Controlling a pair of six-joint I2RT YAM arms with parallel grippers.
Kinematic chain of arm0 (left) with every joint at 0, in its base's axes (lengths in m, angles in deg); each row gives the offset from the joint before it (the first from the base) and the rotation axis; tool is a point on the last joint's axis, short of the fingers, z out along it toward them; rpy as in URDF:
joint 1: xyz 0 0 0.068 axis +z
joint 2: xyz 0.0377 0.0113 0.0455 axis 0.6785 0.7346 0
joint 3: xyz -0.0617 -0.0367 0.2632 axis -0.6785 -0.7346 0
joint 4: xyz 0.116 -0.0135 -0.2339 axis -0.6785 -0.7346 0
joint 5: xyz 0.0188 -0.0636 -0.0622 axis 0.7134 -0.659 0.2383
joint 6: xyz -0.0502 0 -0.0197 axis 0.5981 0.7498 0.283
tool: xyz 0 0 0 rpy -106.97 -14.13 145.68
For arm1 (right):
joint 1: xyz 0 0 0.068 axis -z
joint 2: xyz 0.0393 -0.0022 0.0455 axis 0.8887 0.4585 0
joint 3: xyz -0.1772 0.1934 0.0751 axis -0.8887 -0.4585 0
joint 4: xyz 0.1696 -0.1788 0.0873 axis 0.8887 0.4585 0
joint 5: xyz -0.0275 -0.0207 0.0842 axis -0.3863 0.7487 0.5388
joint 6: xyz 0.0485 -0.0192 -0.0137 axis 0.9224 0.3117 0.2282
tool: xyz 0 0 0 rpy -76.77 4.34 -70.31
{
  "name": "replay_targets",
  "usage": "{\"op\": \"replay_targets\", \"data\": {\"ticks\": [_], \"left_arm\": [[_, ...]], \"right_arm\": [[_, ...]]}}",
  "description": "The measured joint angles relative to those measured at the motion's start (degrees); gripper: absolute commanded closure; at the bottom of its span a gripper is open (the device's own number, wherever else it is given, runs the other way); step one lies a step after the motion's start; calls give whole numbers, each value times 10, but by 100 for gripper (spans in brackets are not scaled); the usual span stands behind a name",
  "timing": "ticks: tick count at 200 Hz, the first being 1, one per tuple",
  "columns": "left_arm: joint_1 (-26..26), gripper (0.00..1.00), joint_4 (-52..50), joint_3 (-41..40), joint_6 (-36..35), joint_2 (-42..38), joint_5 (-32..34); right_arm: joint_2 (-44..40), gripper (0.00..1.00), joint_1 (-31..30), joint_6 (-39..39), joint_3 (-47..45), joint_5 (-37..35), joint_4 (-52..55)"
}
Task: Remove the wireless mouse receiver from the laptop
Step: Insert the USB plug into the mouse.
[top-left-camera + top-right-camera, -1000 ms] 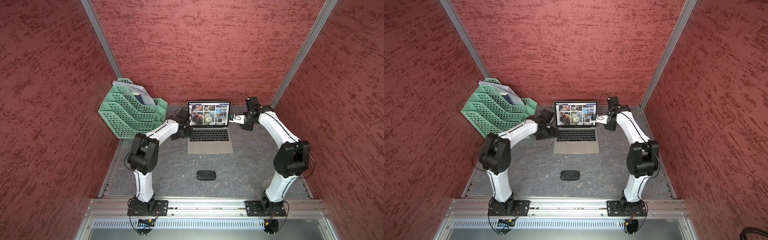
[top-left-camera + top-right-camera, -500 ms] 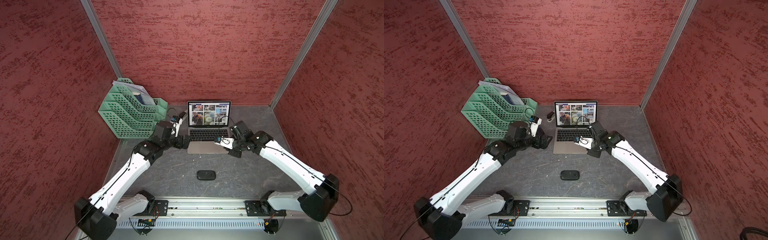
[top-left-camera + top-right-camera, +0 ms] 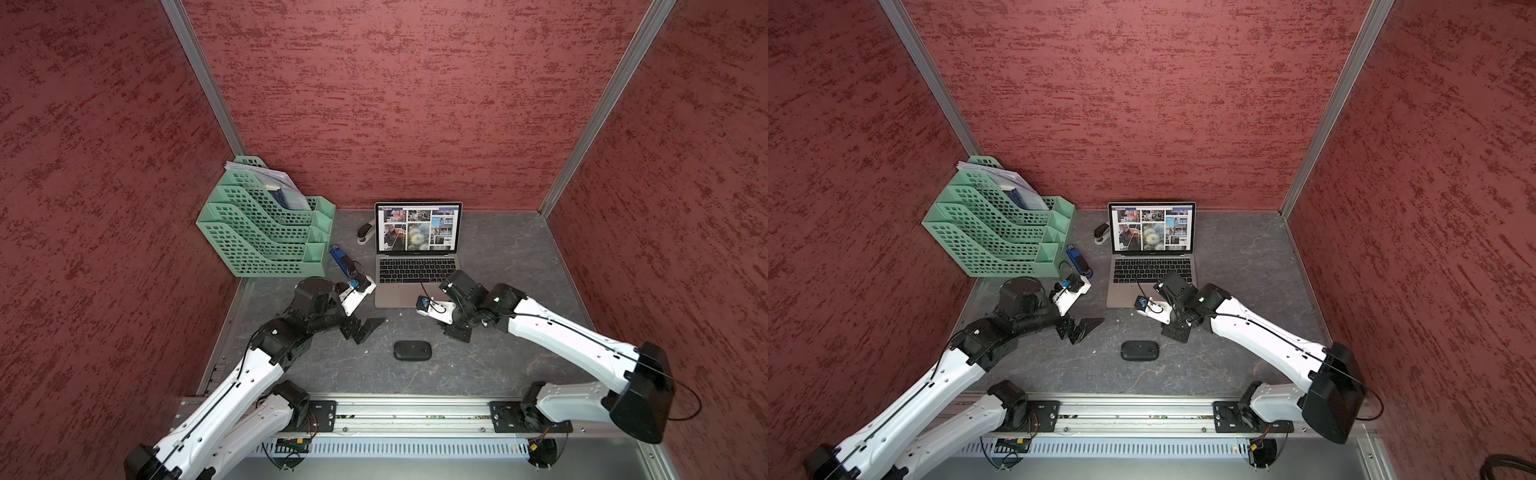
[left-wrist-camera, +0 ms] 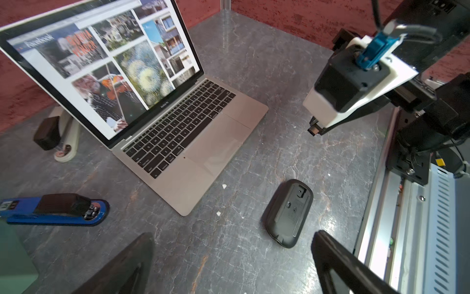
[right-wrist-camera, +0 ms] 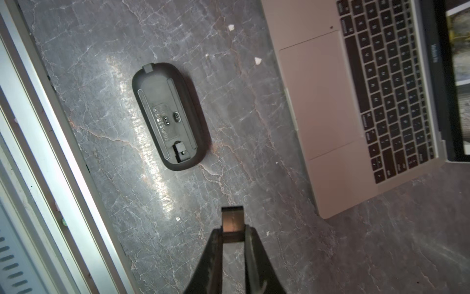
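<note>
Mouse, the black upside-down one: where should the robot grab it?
Pinch the mouse across its narrow middle, one finger on each long side, coming straight down from above. It lies flat, belly up, on the table, so only those low curved sides offer a hold. The open left gripper probably suits; the right gripper is shut on the wireless mouse receiver.
</note>
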Motion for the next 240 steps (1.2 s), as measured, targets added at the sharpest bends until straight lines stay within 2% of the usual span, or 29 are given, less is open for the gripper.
{"op": "replay_targets", "data": {"ticks": [48,129,172,205,240], "left_arm": [[-70,0,-16,-23,-61,2,-3],[-78,0,-26,-63,-223,43,-5],[-78,0,41,-128,-206,-25,27],[-78,0,73,-132,-181,-66,45],[-78,0,81,-132,-177,-74,52]], "right_arm": [[47,100,-31,52,-25,-3,-10],[63,100,-34,82,-32,-2,-34],[74,100,-43,87,-33,2,-46],[117,100,-70,86,-33,2,-46],[141,100,-82,78,-32,2,-44]]}}
